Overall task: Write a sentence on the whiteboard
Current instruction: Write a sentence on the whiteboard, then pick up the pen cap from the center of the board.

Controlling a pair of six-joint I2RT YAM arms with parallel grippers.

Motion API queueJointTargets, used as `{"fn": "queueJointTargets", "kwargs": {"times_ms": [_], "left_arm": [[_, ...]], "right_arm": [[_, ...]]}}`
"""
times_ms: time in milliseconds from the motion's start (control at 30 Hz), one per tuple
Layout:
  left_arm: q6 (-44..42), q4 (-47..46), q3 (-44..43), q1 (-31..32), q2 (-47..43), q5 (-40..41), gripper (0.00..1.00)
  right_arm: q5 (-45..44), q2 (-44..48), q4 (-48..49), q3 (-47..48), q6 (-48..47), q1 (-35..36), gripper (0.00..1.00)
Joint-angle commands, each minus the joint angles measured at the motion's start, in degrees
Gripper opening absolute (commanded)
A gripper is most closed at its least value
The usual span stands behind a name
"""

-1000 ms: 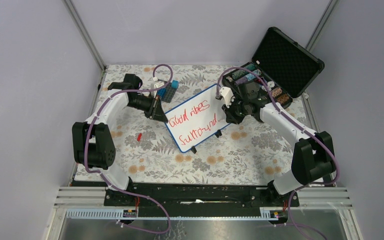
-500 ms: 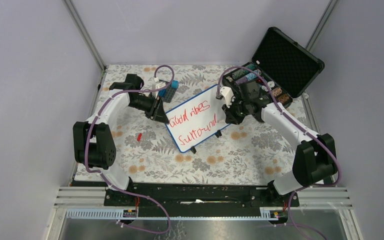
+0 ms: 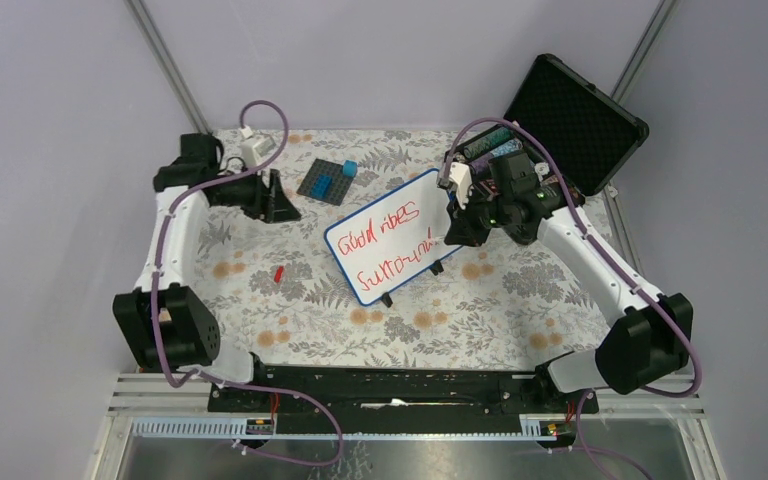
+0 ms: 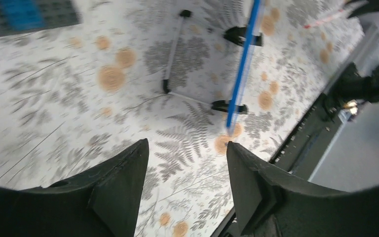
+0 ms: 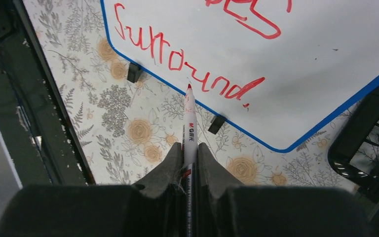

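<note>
Whiteboard (image 3: 392,238) sits mid tabletop (image 3: 460,320), propped on its black feet, turned diagonally, blue rim all round

The sentence (image 3: 385,245) is in red, two lines: upper reads roughly "Good vibes", lower "Surround" with a small mark after the last letter

Right pincer (image 5: 190,148): pressed together on a white marker (image 5: 189,118), barrel clamped between the two fingers, red tip pointing at the lower line of writing near the board's bottom rim. Tip-to-board contact: cannot tell. Overhead view puts this pincer at the board's right edge

Left pincer (image 4: 185,148): fingers spread, nothing between them. It hangs over the left part of the tabletop, a short way from the board, whose rim is seen edge-on from its wrist camera

Dark grey studded baseplate (image 3: 322,182) with a blue block (image 3: 346,169) lies beyond the board. Small red cap (image 3: 278,272) lies left of the board. Open black case (image 3: 575,120) at far right corner
</note>
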State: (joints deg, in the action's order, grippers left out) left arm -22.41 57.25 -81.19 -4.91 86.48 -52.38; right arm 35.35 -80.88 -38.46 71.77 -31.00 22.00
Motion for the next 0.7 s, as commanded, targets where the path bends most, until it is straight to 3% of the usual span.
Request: {"fn": "queueJointTargets", "kwargs": {"times_ms": [0,133,267,533,667], "left_arm": [[-0.2,0.3,2.6,-4.9,-4.9,8.0,0.62],[0.4,-2.8,10.6,-5.2,-9.5,21.2,0.59],[0.4,-7.8,19.6,-5.3,-12.4,29.5,0.55],[1.0,-15.5,27.0,-3.7,-8.2,33.4,0.43],[2.0,-18.2,28.3,-0.5,-4.7,35.5,0.42]], "right_arm": [[4.4,2.5,-1.4,1.4,3.7,-0.3,0.00],[6.1,3.8,0.4,-1.0,7.3,-0.2,0.00],[7.1,4.6,1.1,-2.5,9.2,-0.3,0.00],[8.6,5.5,3.0,-3.8,12.4,-0.3,0.00],[8.1,6.3,3.5,-4.5,13.1,-0.3,0.00]]}}
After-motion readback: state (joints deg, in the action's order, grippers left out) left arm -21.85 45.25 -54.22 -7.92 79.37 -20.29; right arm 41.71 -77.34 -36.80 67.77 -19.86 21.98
